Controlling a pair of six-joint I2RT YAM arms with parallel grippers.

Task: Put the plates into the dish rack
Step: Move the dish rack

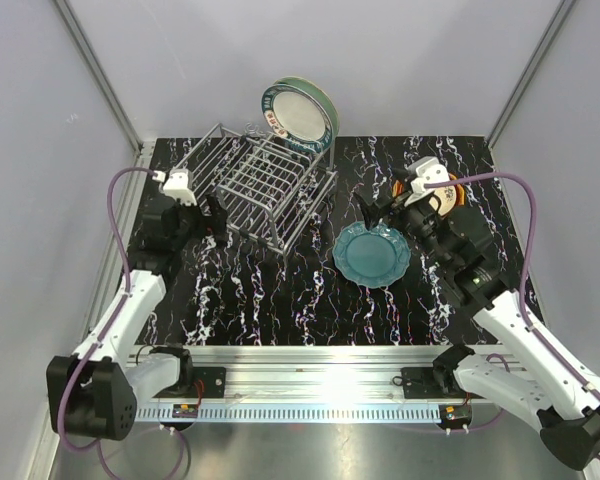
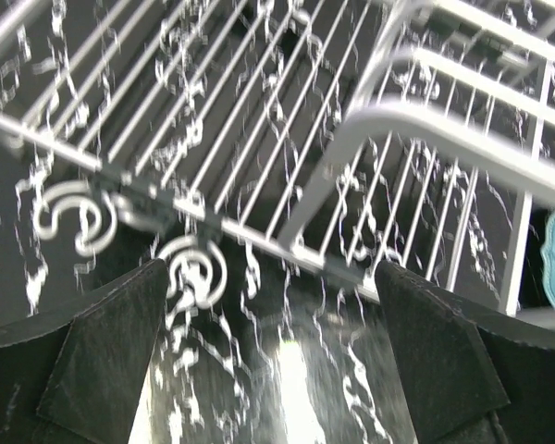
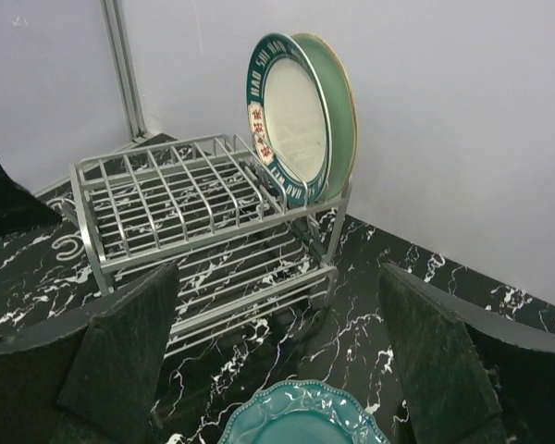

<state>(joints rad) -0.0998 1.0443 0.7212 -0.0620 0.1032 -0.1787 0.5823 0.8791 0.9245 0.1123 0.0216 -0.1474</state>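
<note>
The silver wire dish rack (image 1: 260, 190) stands left of centre. A cream-centred plate (image 1: 295, 112) and a mint green plate (image 1: 327, 105) stand upright at its far end; the right wrist view shows them as well, cream-centred (image 3: 291, 116) and mint green (image 3: 340, 102). A dark teal plate (image 1: 372, 254) lies flat on the table right of the rack. My right gripper (image 1: 375, 213) is open and empty, high above the teal plate's (image 3: 301, 418) far edge. My left gripper (image 1: 215, 218) is open and empty at the rack's (image 2: 287, 139) near left side.
More plates (image 1: 448, 190), showing orange and cream, lie stacked at the right, mostly hidden under my right arm. The black marbled table (image 1: 270, 300) is walled by grey panels on three sides. A metal rail (image 1: 310, 360) runs along the near edge.
</note>
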